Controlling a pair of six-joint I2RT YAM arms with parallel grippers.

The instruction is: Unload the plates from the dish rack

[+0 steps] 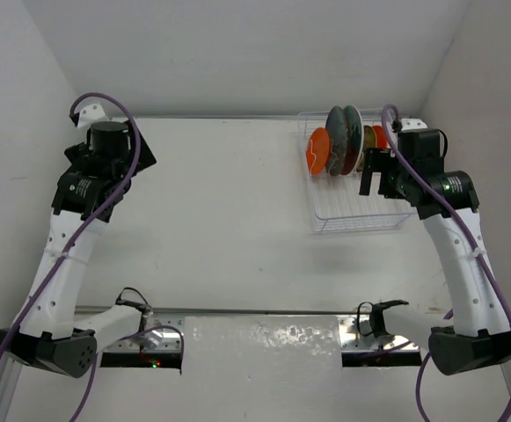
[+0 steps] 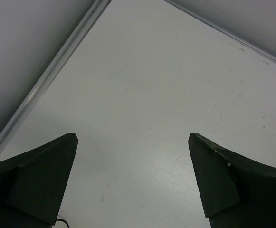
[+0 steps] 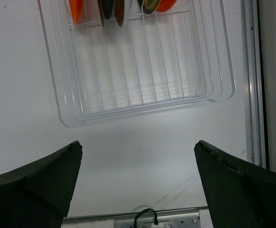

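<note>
We are holding the right fingers wide open, empty, near the dish rack; left fingers, also open and empty, are hovering over desk.

Both arms raised, elbows bent, reaching forward; left hand and right hand spread wide, empty.

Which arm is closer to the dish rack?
Right. The right end effector hangs open close to the right side of the dish rack. The left end effector is far away, open above the table near its far-left corner.
</note>
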